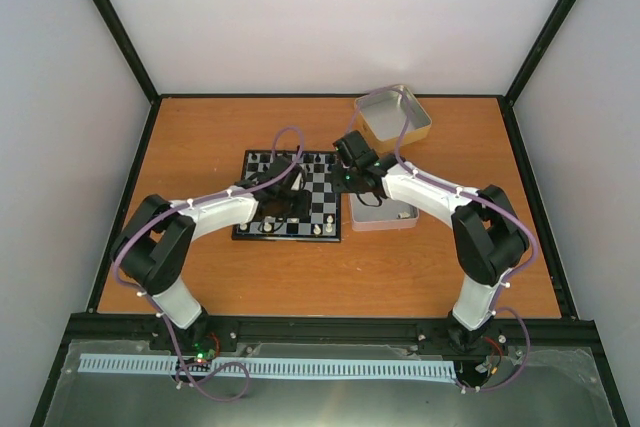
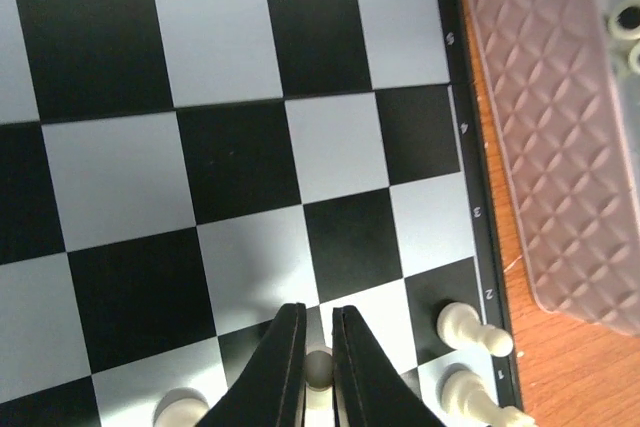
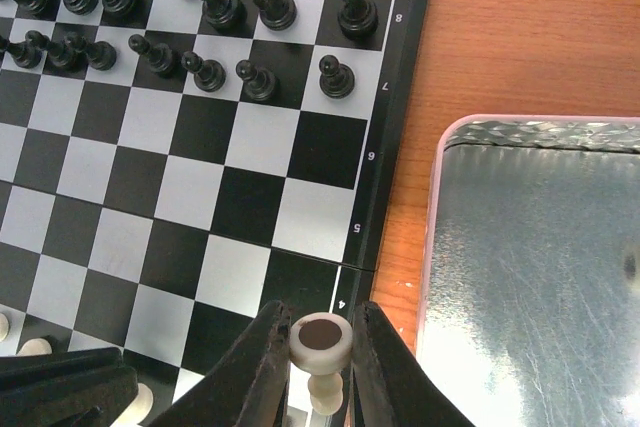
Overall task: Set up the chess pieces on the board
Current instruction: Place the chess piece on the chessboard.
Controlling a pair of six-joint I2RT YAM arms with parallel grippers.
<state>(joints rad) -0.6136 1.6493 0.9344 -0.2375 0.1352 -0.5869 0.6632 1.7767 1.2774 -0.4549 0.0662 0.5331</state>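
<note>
**Top view.** The small square chessboard of black and silvery-grey checks with a black border (image 1: pixel 322 199) lies near the middle of the orange-brown wooden desk (image 1: pixel 200 137). Tiny black pieces (image 1: pixel 262 161) line its far edge. A few tiny cream-white chess pieces (image 1: pixel 320 229) stand along its near edge. My left arm (image 1: pixel 215 212) reaches over the board, and my right arm (image 1: pixel 430 197) comes in at its right side. A shallow silvery square metal tin (image 1: pixel 385 213) sits just beside the board's right edge. A gold-toned square tin (image 1: pixel 393 117) sits farther back.

**Left wrist view.** My left pincer (image 2: pixel 318 312) is closed to a thin slit above the board's near rows. A cream piece shows within that slit, but I cannot tell whether it is clamped. Two more cream pieces stand on the corner squares to the right, each with a rounded head on a flared foot.

**Right wrist view.** My right pincer (image 3: pixel 320 319) is closed on one cream-white held piece (image 3: pixel 320 342). Its round dark base faces the camera and its pale body points away beneath. It is above the board's right border, beside the mark "4". Black pieces fill the two far rows. A strip of desk separates the board from the silvery tin.
</note>
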